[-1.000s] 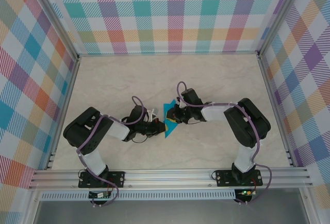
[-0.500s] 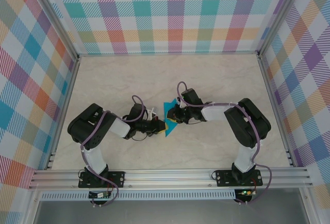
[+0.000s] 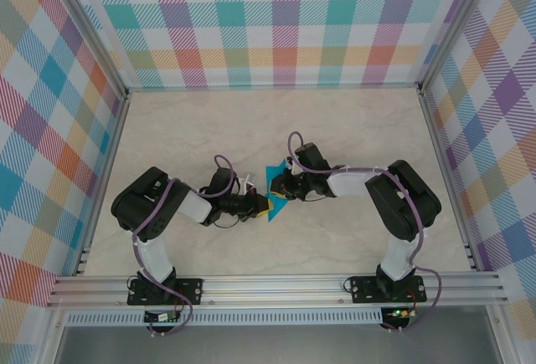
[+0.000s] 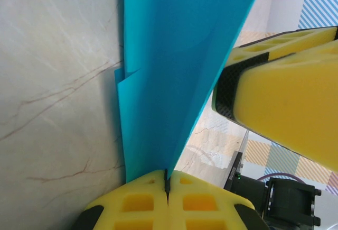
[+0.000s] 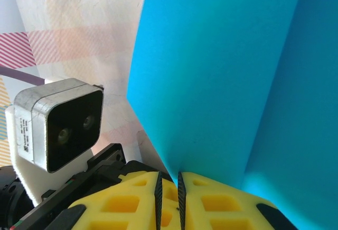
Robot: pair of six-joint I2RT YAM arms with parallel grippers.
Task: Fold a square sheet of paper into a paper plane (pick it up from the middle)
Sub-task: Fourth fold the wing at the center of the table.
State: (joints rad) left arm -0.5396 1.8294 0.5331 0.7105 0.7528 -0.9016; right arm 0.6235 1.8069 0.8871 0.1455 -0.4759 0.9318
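The creased teal paper (image 3: 273,182) sits mid-table between both arms. The left gripper (image 3: 265,205) clamps its near-left edge (pads pressed fully together), and the right gripper (image 3: 283,188) is at its right side, fingers slightly apart.

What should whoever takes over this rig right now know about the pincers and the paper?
Left pincer: shut on the teal paper, which rises out of its closed pads.
Right pincer: nearly shut, at the opposite side of the same paper but not pinching it.
Paper: between both pincers, mid-table.
Done: some folds are in; layered edges show.
Left: the remaining folds. It is not yet a finished plane.
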